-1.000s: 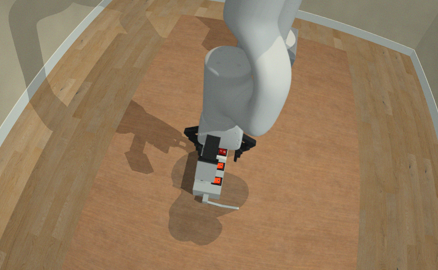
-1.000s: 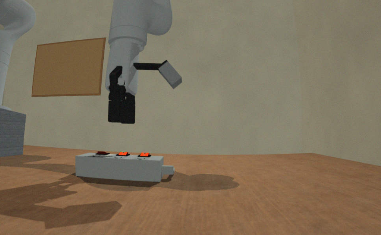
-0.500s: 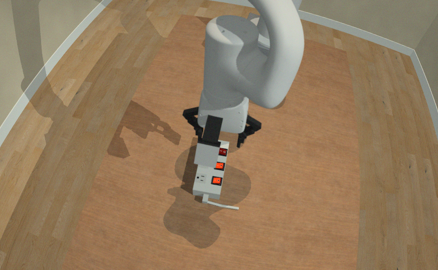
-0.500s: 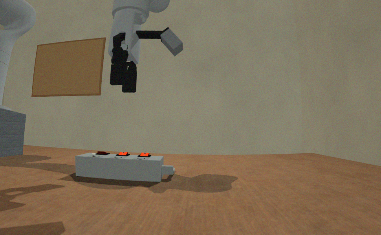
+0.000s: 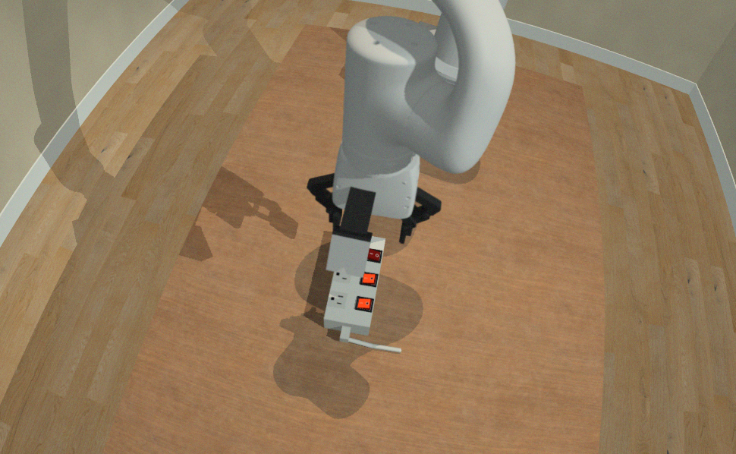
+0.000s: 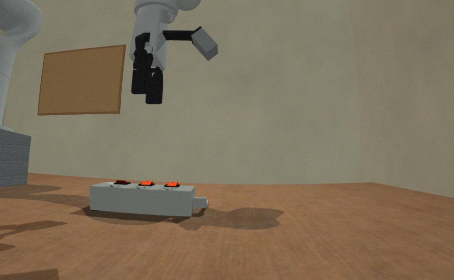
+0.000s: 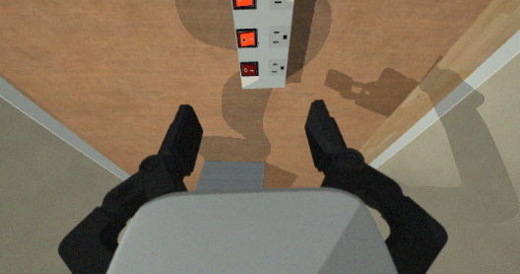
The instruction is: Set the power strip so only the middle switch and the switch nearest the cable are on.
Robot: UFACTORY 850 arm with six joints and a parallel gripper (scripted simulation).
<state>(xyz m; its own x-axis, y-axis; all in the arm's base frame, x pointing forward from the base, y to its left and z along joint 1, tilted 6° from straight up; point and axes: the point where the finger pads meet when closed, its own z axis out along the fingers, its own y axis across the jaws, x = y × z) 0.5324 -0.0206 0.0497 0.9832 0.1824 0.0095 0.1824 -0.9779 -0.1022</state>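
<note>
The grey power strip [image 5: 353, 287] lies flat on the table, right way up, with its cable [image 5: 375, 345] at the near end. The switch nearest the cable [image 5: 364, 304] and the middle switch [image 5: 368, 278] glow bright orange. The far switch [image 5: 375, 254] is dark red. The strip also shows in the side view [image 6: 142, 198] and the wrist view [image 7: 263, 32]. My gripper [image 7: 252, 115] is open and empty, high above the strip's far end; in the side view the gripper [image 6: 147, 88] hangs well clear of the switches.
The arm's base stands on a grey block [image 6: 1, 158] at the left of the side view. A brown board [image 6: 81, 79] hangs on the back wall. The wall's pale skirting board runs along the left.
</note>
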